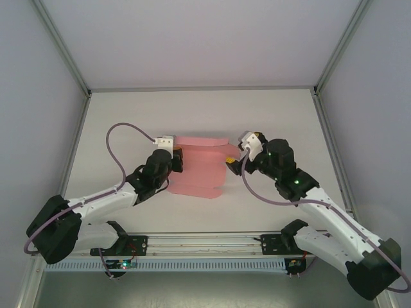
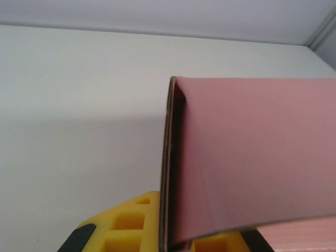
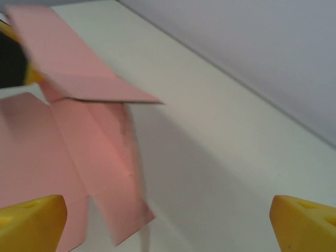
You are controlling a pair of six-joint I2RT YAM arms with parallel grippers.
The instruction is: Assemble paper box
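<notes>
On the white desk (image 1: 276, 115) the paper box (image 1: 199, 174) is pinched at its left edge by the left claw (image 1: 176, 160); the right claw (image 1: 230, 164), spread wide beside the right flap, should be closed squarely on it before folding.

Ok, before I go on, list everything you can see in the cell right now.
paper box: one, pink, partly folded sheet at mid-table between the claws, left panel lifted.
table: one, white, inside a pale-walled enclosure.
cables: two, purplish grey, one looping off each arm.
left claw: one, yellow fingers, shut on the paper box's left edge.
right claw: one, yellow fingers, open, beside the paper box's right edge, holding nothing.
</notes>
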